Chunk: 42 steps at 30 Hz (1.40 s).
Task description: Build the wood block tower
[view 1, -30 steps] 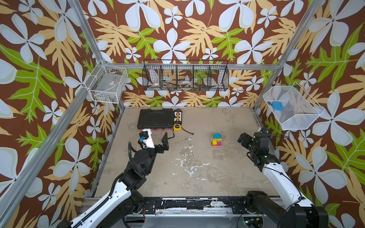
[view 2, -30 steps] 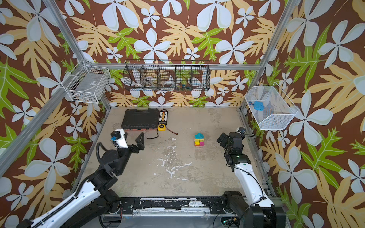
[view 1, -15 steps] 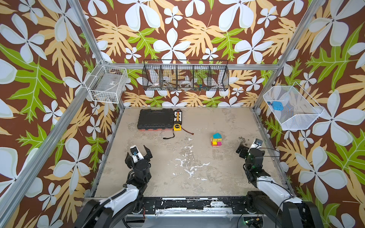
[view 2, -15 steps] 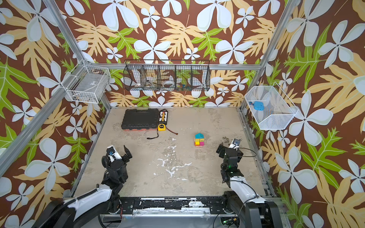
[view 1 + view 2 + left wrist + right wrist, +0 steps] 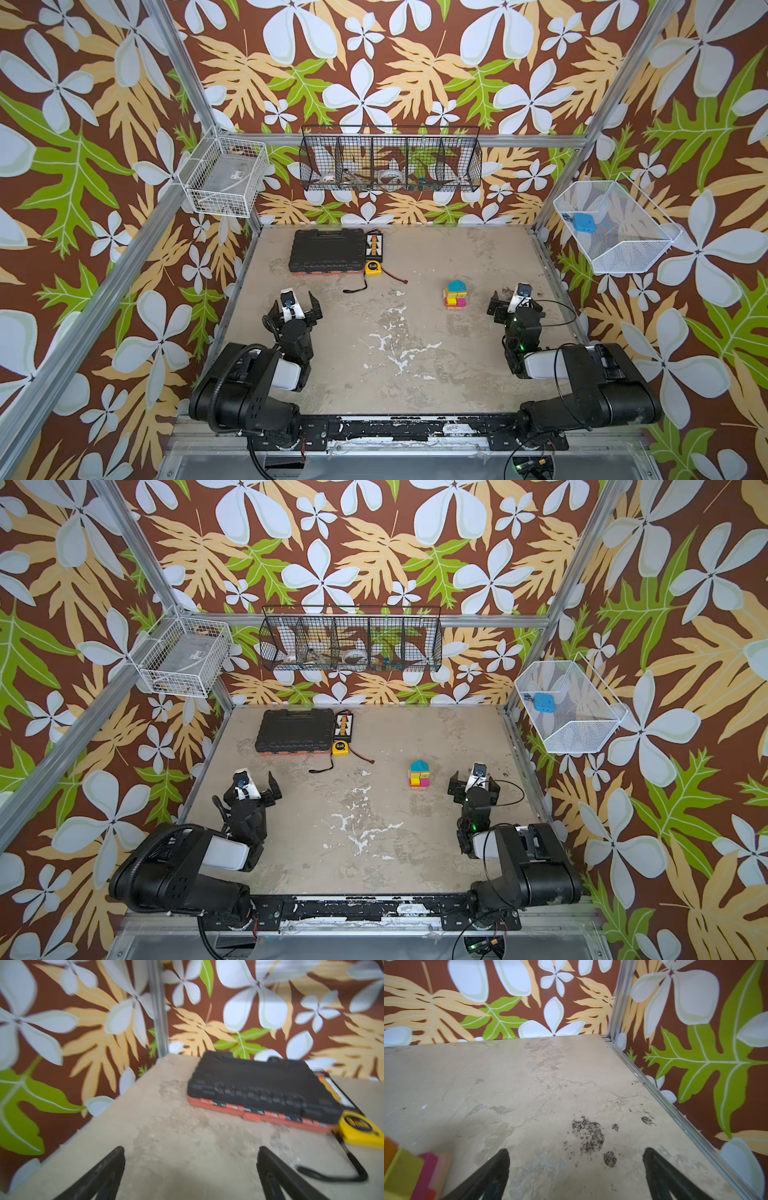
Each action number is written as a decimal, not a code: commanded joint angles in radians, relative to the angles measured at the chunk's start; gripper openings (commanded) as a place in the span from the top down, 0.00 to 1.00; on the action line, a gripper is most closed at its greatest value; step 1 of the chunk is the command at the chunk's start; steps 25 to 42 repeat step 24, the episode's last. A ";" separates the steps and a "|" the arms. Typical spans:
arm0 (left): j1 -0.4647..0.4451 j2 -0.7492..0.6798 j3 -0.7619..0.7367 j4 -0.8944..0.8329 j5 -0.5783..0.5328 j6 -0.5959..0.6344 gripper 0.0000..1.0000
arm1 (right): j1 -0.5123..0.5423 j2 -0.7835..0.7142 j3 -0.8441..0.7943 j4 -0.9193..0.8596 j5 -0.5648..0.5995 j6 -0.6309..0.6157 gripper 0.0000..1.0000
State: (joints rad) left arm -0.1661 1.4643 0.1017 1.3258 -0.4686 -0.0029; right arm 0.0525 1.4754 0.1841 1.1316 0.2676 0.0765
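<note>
Tower of small multicoloured wooden blocks (image 5: 455,296), teal-peaked, apparently complete (no loose pieces visible), hence left gripper (image 5: 293,305) and right gripper (image 5: 515,301) parked clear, jaws spread empty.

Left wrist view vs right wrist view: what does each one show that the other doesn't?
Only the left wrist view: the black tool case and the yellow tape measure beside it, with a black strap trailing from it. Only the right wrist view: a corner of the tower at the frame's edge, and dark speckled stains. Both: an open, empty gripper, the left gripper and the right gripper, over the table, with the floral wall behind.
</note>
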 commanded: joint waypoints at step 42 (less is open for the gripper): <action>0.006 0.001 0.001 0.096 0.080 -0.008 0.00 | 0.006 -0.006 0.006 0.076 -0.035 -0.015 0.00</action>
